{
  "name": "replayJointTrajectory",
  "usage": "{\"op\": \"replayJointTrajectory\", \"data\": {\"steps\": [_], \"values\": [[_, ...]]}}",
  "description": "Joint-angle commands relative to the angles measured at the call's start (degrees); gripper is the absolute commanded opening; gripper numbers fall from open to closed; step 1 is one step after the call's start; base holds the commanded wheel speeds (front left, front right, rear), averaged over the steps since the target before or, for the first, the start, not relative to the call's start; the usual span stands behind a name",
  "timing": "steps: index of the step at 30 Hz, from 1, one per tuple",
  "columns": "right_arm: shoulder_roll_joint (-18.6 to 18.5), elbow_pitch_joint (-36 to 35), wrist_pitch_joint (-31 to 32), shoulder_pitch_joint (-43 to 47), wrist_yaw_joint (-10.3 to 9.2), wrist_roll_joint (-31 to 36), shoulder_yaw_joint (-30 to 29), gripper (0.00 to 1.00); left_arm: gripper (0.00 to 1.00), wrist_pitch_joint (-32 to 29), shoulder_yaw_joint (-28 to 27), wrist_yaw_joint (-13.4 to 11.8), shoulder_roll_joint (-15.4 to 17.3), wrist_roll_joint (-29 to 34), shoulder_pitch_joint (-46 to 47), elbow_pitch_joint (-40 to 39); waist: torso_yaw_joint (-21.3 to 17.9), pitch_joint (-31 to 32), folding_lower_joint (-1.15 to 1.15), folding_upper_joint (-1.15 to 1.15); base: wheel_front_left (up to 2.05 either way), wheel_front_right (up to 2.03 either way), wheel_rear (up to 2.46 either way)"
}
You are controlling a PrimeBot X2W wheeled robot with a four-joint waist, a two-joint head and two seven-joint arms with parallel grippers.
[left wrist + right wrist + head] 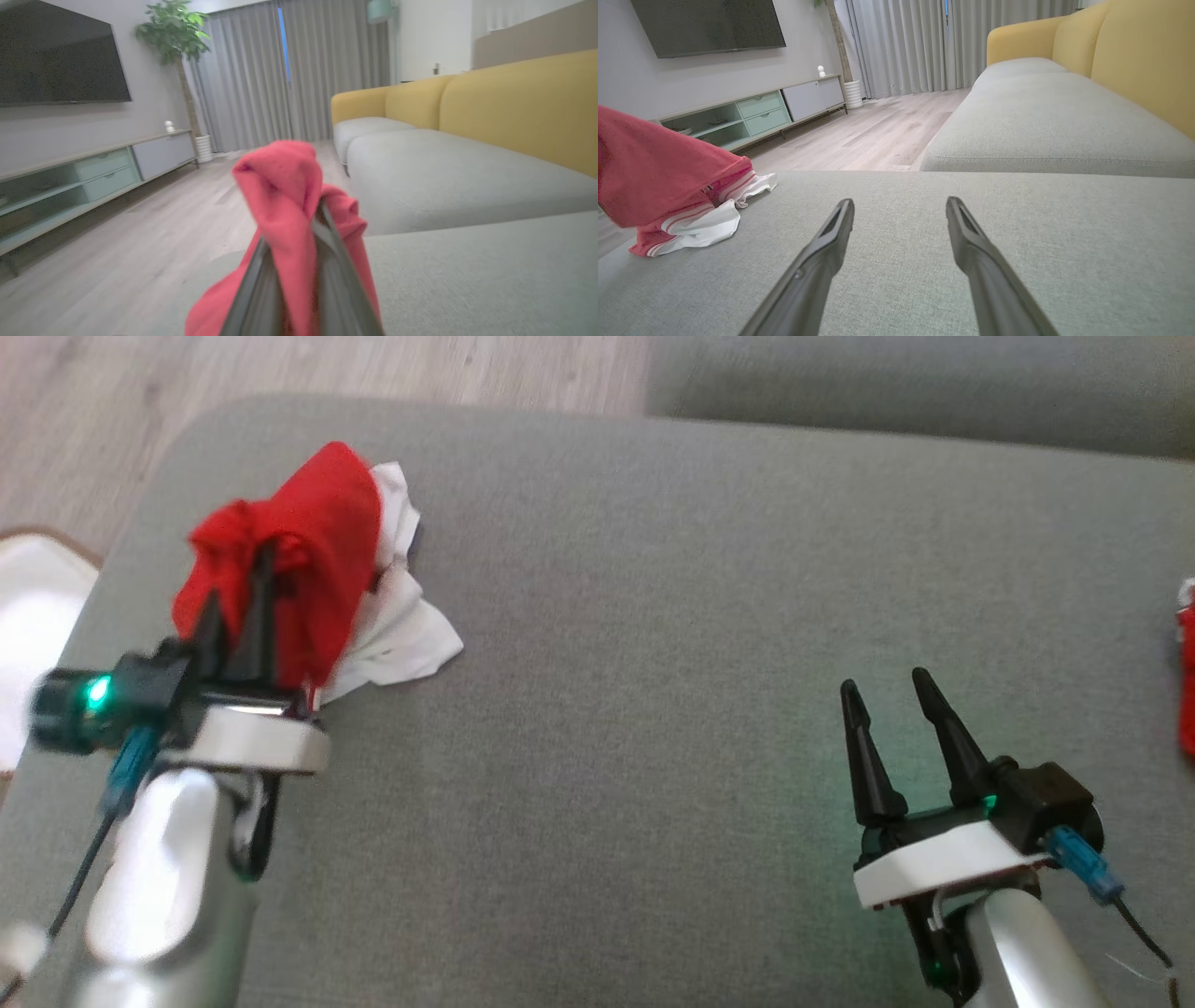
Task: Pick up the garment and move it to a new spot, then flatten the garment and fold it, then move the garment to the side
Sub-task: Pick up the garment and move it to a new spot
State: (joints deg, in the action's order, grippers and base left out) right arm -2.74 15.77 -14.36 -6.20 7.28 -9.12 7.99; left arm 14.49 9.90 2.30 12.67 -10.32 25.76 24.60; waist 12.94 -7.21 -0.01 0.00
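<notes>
Left gripper, head cam: fingers pinched tight on the red part of the garment, which is bunched up w/ white bits trailing on the grey cushion, left side. Right gripper is spread wide, holding nothing. Left wrist cam: red cloth draped over the clamped fingers (pic's blurry tho). Right wrist cam: fingers apart over the cushion, garment off to the left.
</notes>
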Motion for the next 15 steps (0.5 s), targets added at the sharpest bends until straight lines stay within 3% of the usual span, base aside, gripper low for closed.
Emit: {"op": "replayJointTrajectory", "data": {"steps": [1,6,15], "values": [[-0.1,-1.6,-0.6,-0.1,0.21,-0.6,1.5,1.00,0.00,0.5,-3.5,-1.0,3.1,1.9,-1.4,-6.3,-0.8,2.1,0.01,0.00,0.00,0.00,0.00],[-0.1,-1.5,-0.6,0.1,0.21,-1.9,1.9,1.00,0.00,0.5,-5.4,-1.5,5.0,5.3,-4.5,-19.2,-2.5,4.0,0.01,0.00,0.00,0.00,0.00],[-0.1,-2.5,-0.6,-1.2,0.21,-2.8,1.8,1.00,0.00,0.5,-5.1,1.0,6.9,8.0,0.7,-30.1,-7.8,2.6,0.01,0.00,0.00,0.00,0.00]]}}
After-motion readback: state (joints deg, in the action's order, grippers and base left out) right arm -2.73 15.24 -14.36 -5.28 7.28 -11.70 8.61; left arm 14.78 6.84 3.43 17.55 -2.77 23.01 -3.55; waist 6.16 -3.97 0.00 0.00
